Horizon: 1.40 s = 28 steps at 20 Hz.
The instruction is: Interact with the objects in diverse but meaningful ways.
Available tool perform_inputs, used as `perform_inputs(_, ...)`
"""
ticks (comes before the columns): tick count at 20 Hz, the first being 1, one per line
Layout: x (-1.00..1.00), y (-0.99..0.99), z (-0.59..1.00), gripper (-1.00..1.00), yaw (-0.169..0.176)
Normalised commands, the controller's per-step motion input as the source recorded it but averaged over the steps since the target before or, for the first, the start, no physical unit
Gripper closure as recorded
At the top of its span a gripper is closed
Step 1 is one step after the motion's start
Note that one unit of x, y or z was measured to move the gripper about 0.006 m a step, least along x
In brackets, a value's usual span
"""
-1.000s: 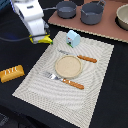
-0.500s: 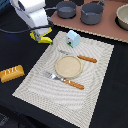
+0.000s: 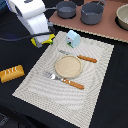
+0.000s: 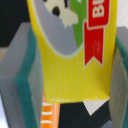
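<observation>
Since a second ago the arm (image 3: 31,17) has carried the yellow box (image 3: 41,40) a bit higher and further toward the placemat's far left corner in the exterior view, everything else stayed put. So the placemat (image 3: 95,80) is the big striped thing in the middle. Past its far edge sit two dark pots (image 3: 92,12). On the mat there's a round tan plate (image 3: 67,66), with a fork (image 3: 64,80) on its near side and a knife (image 3: 80,57) on the far side. Blue carton (image 3: 73,37) stands near the mat's far edge, just beside the box. Bread loaf (image 3: 11,73) lies just off the mat's left edge. Gripper (image 4: 70,70) is clamped on the box, pads (image 4: 27,75) pressed against both its sides in the wrist view.
</observation>
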Motion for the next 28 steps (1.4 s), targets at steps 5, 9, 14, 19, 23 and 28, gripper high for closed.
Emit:
perform_inputs(5, 0.61, -0.75, 0.28, 1.00, -0.045)
perform_inputs(9, 0.59, -0.69, 0.05, 1.00, -0.064)
perform_inputs(14, 0.43, -0.62, -0.08, 1.00, -0.098)
perform_inputs(19, 0.47, -0.60, -0.06, 1.00, -0.104)
perform_inputs(23, 0.44, -0.52, -0.09, 1.00, -0.103)
perform_inputs(28, 0.42, -0.35, -0.15, 1.00, -0.045)
